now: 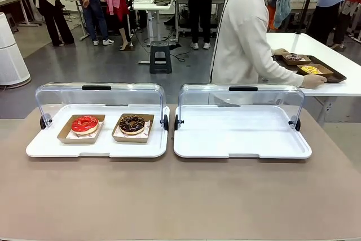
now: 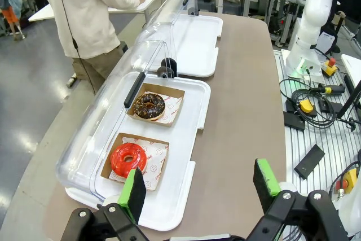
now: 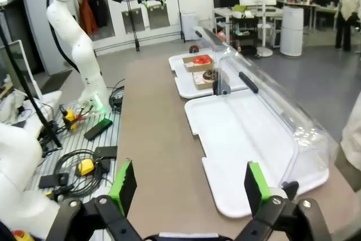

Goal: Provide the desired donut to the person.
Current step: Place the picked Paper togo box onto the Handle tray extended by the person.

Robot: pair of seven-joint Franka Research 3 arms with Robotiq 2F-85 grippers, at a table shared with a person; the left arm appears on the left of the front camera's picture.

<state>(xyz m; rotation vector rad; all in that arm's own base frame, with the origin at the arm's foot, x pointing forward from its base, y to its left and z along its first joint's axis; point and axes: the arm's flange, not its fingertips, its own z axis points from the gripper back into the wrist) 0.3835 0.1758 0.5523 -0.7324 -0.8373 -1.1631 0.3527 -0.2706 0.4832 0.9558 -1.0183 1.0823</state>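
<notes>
A red-glazed donut point(image 1: 84, 123) and a chocolate donut point(image 1: 132, 123) sit in brown paper trays on the left white tray point(image 1: 45, 148), whose clear lid is raised. The person point(image 1: 242, 32) in a cream cardigan stands at the far side, turned toward a side table, with both hands on a brown tray point(image 1: 333, 75) of other donuts. My left gripper point(image 2: 200, 187) hangs open above the table's near edge, beside the red donut point(image 2: 128, 159) and short of the chocolate donut point(image 2: 149, 105). My right gripper point(image 3: 189, 184) is open over the table beside the right white tray point(image 3: 242, 134), nothing between its fingers.
The right white tray point(image 1: 242, 139) holds nothing and its lid point(image 1: 242, 97) is raised. The side table point(image 1: 350, 86) stands at the back right. Cables and small devices lie on the rack point(image 2: 316, 117) beside my table. Other people stand farther back.
</notes>
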